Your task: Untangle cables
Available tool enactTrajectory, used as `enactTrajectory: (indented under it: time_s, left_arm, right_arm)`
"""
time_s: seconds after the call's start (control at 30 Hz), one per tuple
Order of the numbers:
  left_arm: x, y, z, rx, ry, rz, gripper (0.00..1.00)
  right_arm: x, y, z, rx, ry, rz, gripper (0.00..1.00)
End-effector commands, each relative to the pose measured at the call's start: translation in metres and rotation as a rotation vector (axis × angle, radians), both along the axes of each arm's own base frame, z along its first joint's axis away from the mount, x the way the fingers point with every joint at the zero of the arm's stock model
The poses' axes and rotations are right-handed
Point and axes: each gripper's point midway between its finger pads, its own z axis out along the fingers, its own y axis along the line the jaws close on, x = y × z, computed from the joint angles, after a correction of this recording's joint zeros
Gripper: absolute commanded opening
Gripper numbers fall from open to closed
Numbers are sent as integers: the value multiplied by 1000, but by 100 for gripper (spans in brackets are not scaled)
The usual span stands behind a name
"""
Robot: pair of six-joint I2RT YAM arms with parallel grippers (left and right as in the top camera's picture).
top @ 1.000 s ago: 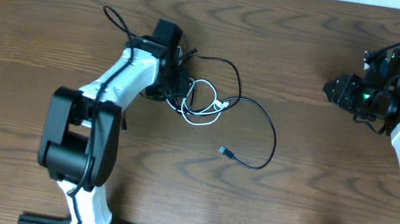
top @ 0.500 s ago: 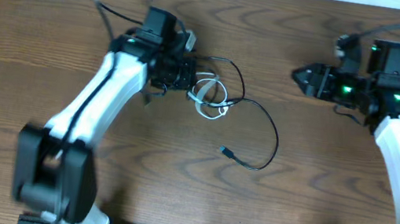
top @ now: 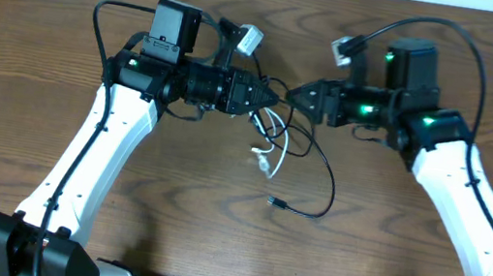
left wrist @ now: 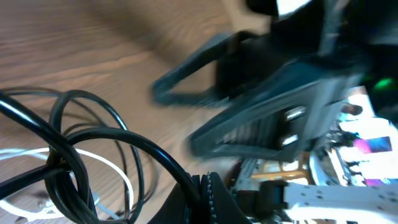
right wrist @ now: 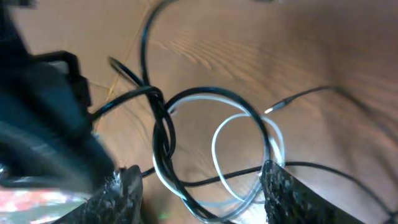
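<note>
Right claw (right wrist: 198,171): 2 fingers partly open, nothing held. The tangle sits straight ahead of the gap, where the thin black cord (right wrist: 163,134) is twisted on itself and looped through the thin white cord (right wrist: 214,146), apparently partly lifted off the brown wooden tabletop (top: 365,263). Beyond the coils the left claw (top: 266,95) faces it tip to tip and appears clenched on the black cord. Judgement: the loops lie across the right claw's line of approach, so it is placed to take the white loop and pull away from the left.

White links (top: 93,149), black joints (top: 207,84), green lights (top: 365,108), thick black wires (top: 481,70), textured right tool (right wrist: 199,171).
</note>
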Motion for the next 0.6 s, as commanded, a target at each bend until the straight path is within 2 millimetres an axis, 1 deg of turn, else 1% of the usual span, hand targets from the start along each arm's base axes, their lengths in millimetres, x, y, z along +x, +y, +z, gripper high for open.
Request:
enactTrajectory:
  time_s: [0.0,0.1,0.17,0.23,0.27,0.3,0.33,0.37,0.43,0.47,0.53,0.57]
  left_arm:
    - [-11,-9,23,-116,-30,-95,8]
    - [-15,-11,30,-152,-33,-123,7]
    - [-19,-12,35,-181,-29,-147,7]
    - [-22,-12,37,-198,-25,-161,7]
    - [-23,-12,39,-206,-25,-166,7]
    - [-23,-11,40,-208,-27,-164,7]
    - [-20,-8,40,-208,-29,-155,7]
    - [-19,-6,40,-208,-30,-149,7]
    - [-14,2,41,-208,-33,-123,7]
    - [-11,6,41,-208,-37,-111,7]
    - [-3,18,42,-207,-43,-72,8]
    - [-1,22,42,-207,-45,-60,7]
  right_arm:
    - [9,4,-25,-39,132,-94,52]
    - [20,-4,-56,-123,205,-198,51]
    - [33,-15,-91,-224,234,-279,51]
    - [38,-23,-114,-279,264,-314,50]
    - [41,-34,-131,-327,290,-350,47]
    - [43,-45,-142,-365,311,-381,45]
    - [45,-63,-155,-419,338,-430,42]
    - [46,-74,-160,-449,352,-458,40]
    - [47,-110,-171,-541,379,-552,38]
    - [47,-124,-173,-575,387,-589,37]
    - [48,-165,-178,-649,408,-673,37]
    - [48,-174,-179,-659,413,-689,37]
